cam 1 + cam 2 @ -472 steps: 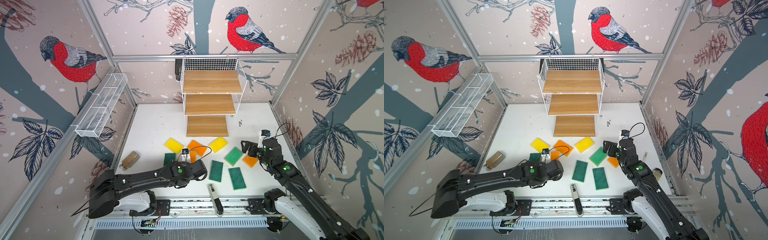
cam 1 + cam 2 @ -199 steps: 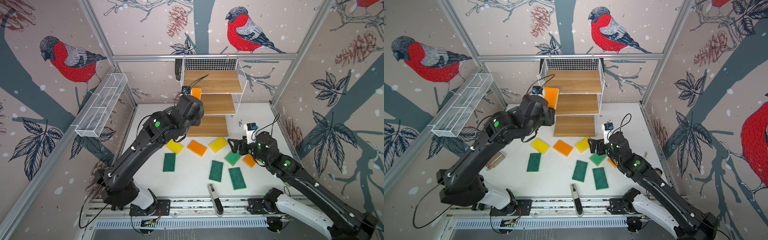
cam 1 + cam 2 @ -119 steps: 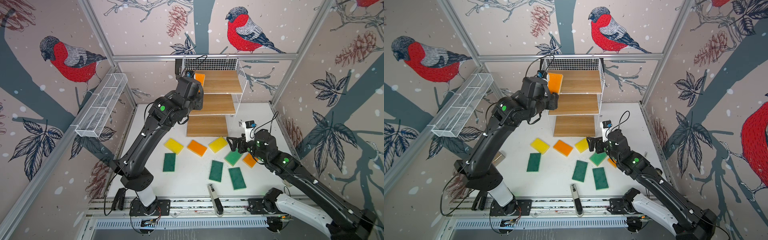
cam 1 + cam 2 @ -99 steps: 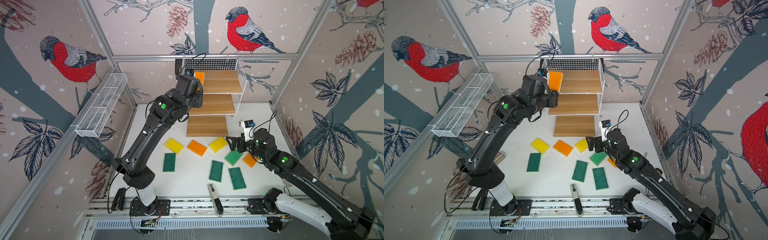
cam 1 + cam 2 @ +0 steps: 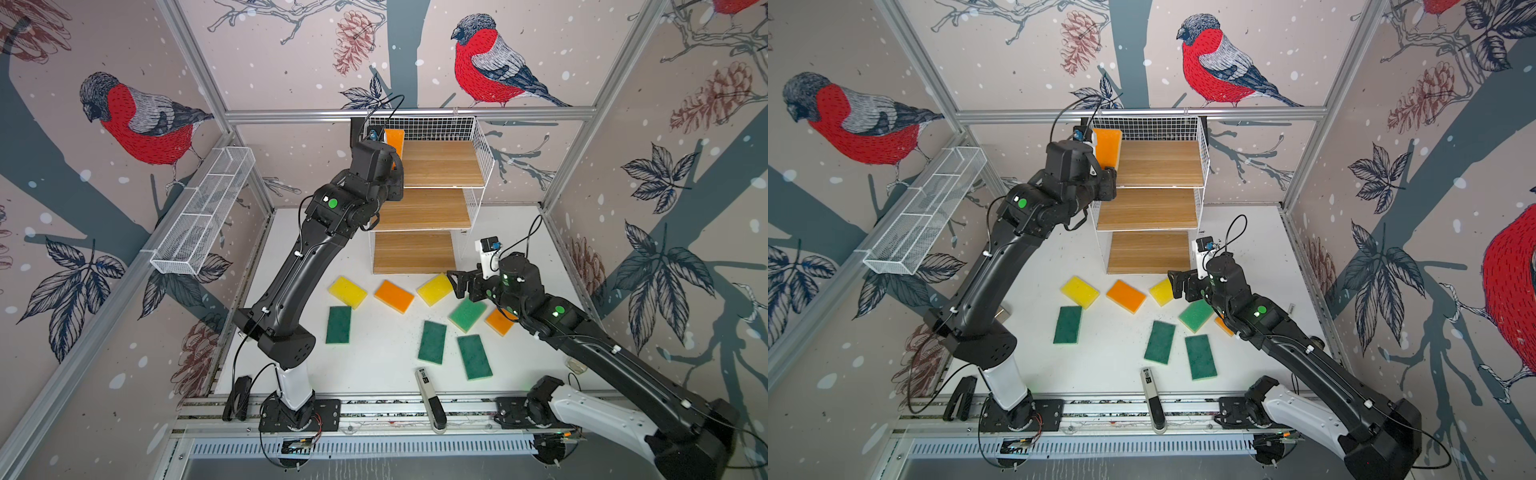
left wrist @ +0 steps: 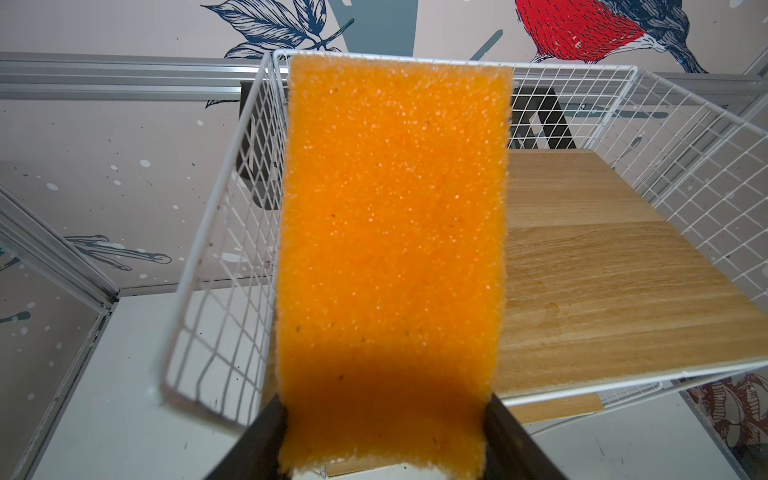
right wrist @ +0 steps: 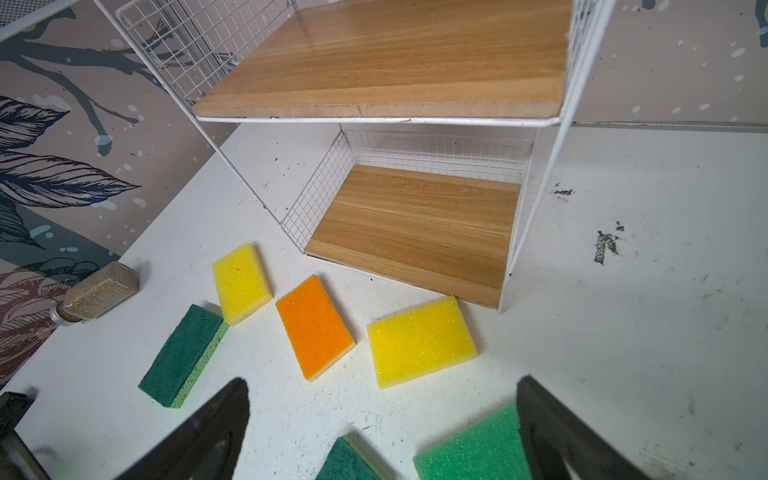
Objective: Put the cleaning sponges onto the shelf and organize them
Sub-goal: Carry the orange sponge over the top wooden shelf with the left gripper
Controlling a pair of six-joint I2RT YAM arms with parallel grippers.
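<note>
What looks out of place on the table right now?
Several non-sponge items sit on the table: a small jar lies on its side at the left edge, another jar is at the right edge, and a white-and-black handheld device lies at the front edge. Nothing looks spilled.

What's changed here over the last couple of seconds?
The left gripper took an orange sponge off the table and raised it to the top board of the shelf, still clamped. The right gripper, open, shifted from the right-hand sponges toward a yellow sponge. The other sponges stayed put.
</note>
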